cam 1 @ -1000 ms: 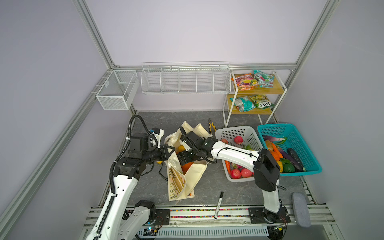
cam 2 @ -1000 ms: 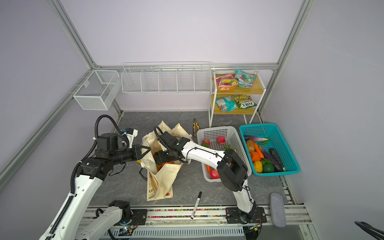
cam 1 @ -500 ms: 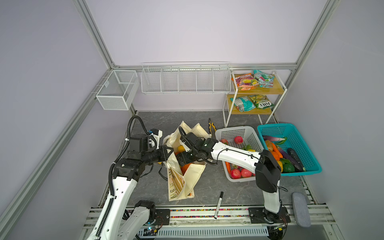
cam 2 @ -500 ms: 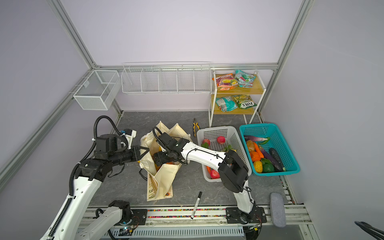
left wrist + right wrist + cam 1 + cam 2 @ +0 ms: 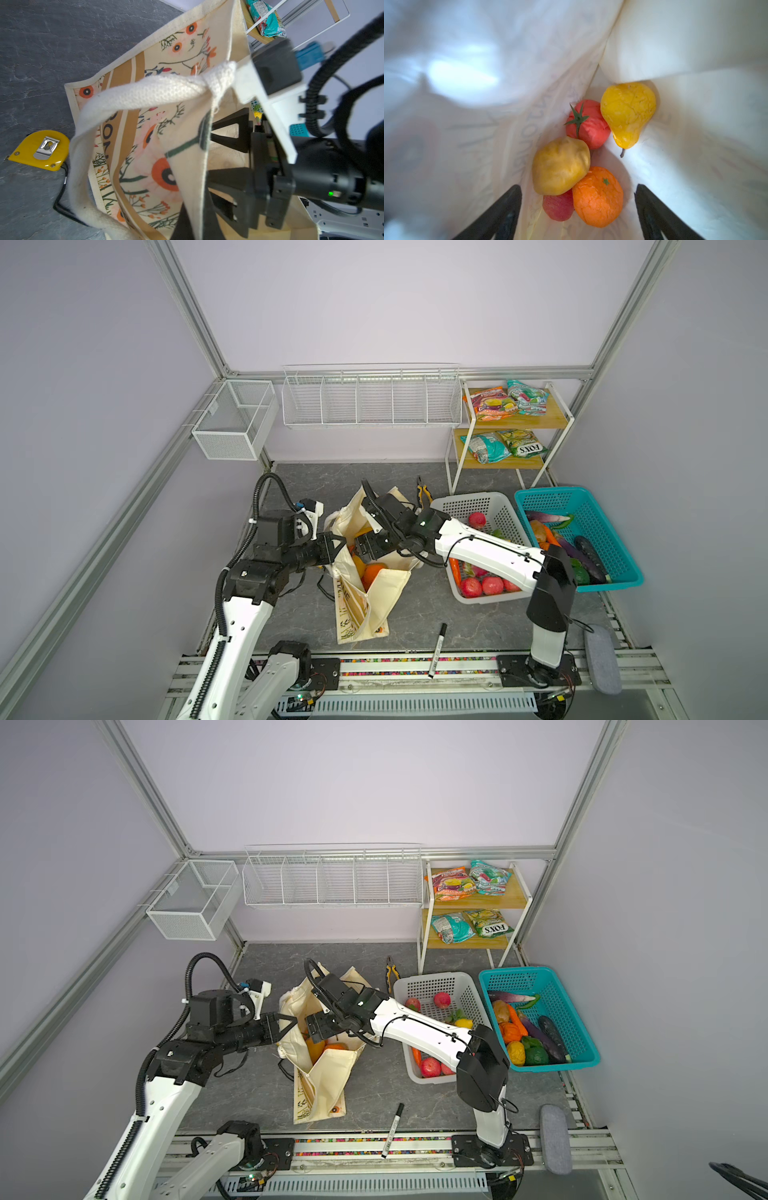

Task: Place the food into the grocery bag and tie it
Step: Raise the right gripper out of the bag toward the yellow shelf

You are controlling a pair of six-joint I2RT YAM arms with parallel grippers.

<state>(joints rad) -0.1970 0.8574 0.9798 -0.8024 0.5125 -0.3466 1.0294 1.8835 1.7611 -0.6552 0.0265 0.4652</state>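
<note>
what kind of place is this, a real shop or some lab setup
Probably a robot test cell staged as a mock grocery corner, not a shop: bare walls in an aluminium frame, two arms on a front rail, and a teal basket of toy vegetables.

Your top views share the marbled grey table (image 5: 415, 614) from above at 6 o'clock; wrist cameras hug the cream floral canvas bag (image 5: 158, 145).
</note>
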